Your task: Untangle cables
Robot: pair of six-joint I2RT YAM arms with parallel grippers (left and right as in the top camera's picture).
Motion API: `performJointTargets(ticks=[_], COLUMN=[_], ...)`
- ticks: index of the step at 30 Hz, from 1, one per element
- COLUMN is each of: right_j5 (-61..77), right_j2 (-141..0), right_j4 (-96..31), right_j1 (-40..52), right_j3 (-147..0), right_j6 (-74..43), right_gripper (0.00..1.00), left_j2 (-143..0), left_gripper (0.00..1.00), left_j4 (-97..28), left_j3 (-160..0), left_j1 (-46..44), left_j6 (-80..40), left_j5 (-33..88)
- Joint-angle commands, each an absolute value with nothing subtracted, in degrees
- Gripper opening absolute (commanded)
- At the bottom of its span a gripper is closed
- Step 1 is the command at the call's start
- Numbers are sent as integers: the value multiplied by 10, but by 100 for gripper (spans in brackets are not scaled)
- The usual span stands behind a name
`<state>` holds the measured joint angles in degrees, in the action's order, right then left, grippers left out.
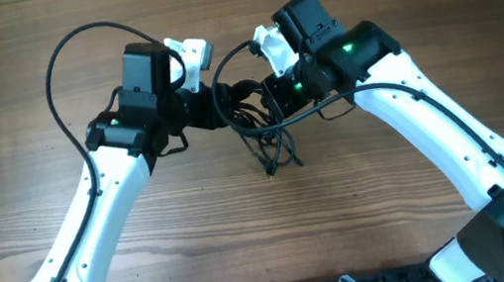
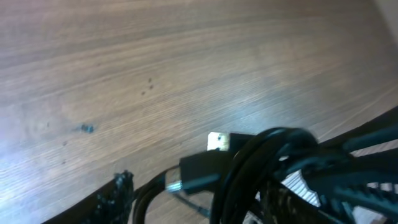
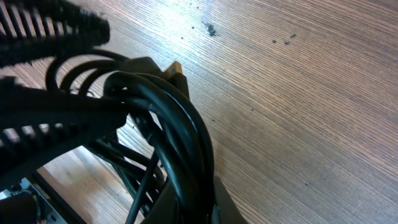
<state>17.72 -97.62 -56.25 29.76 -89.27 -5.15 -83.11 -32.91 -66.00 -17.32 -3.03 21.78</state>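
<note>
Table (image 1: 8, 117): bare wood grain, both arms reaching in from the near edge.
Left gripper (image 1: 214, 100): at the tangle's left side; 1 textured finger (image 2: 119, 190) shows beside a plug, and the jaws are a little over half open and closing.
Cables (image 1: 250, 113): 1 black knot midway between left and right edges, toward the far edge; loose ends trail toward the near edge; 1 silvery-tipped plug (image 2: 217, 142) sticks out.
Right gripper (image 1: 270, 93): at the tangle's right side, ribbed fingers (image 3: 56, 25) clamped around black strands.
</note>
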Motion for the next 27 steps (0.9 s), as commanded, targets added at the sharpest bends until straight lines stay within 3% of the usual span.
performJointTargets(ticks=[1, 7, 10, 17, 19, 27], right_j5=[219, 275, 317, 502, 552, 707], right_j2=[-977, -977, -977, -961, -959, -959], right_j4=[-548, -535, -536, -536, -536, -526], right_j1=[299, 299, 297, 250, 231, 160], right_j3=[-893, -893, -893, -897, -897, -897], right_j6=[-61, -55, -31, 31, 38, 48], right_gripper=[4, 4, 4, 4, 4, 4], left_j2=[-853, -903, -920, -924, -924, -924], left_gripper=[61, 60, 55, 13, 5, 4], left_j4=[-356, -365, -358, -321, -313, -310], left_j3=[-667, -667, -667, -667, -667, -667], left_j1=[-173, -174, -172, -117, -113, -113], left_j6=[-37, -69, -69, -110, -110, -112], left_j5=[165, 164, 164, 184, 201, 201])
